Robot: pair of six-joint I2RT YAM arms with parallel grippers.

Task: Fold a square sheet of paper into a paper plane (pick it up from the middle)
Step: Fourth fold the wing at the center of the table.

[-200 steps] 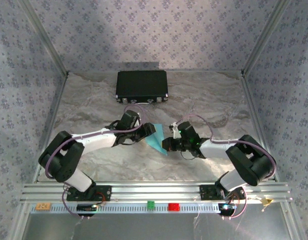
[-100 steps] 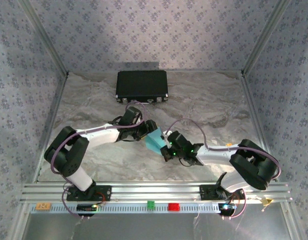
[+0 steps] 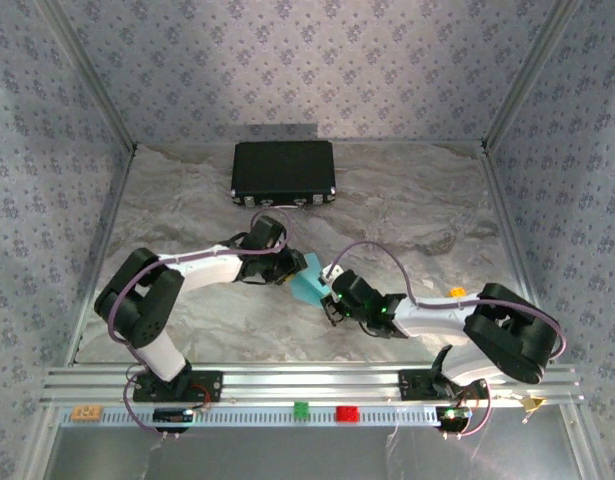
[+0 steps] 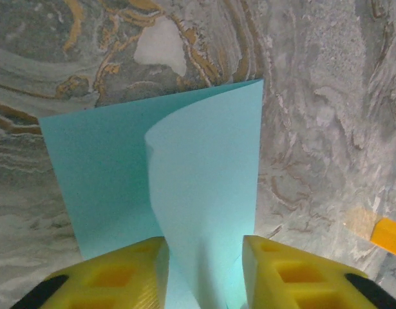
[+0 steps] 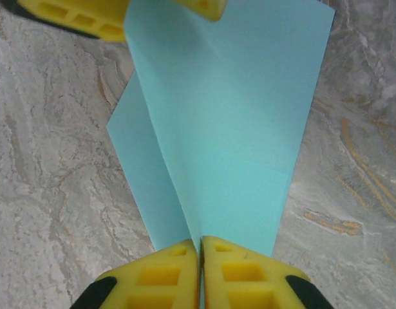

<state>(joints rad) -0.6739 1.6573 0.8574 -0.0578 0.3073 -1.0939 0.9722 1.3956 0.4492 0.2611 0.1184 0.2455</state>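
Walls (image 3: 287,60) papered in a small grey print are enclosing a marbled grey worktop (image 3: 177,200), with a metal rail (image 3: 307,380) running along the bottom of the frame. A black case (image 3: 283,171) is sitting at upper centre, by the back wall. Just left of centre, the left arm's fingers (image 4: 114,273) are standing apart around a loose curl of the square sheet of paper (image 3: 309,290); whether they are pinching it I cannot tell. The light-blue sheet, partly folded over, is spanning the gap between the arms at mid-frame. Just right of it, the right arm's fingers (image 5: 165,270) are clenching its edge. Further right, a small orange block (image 3: 455,291) is resting on the marble.
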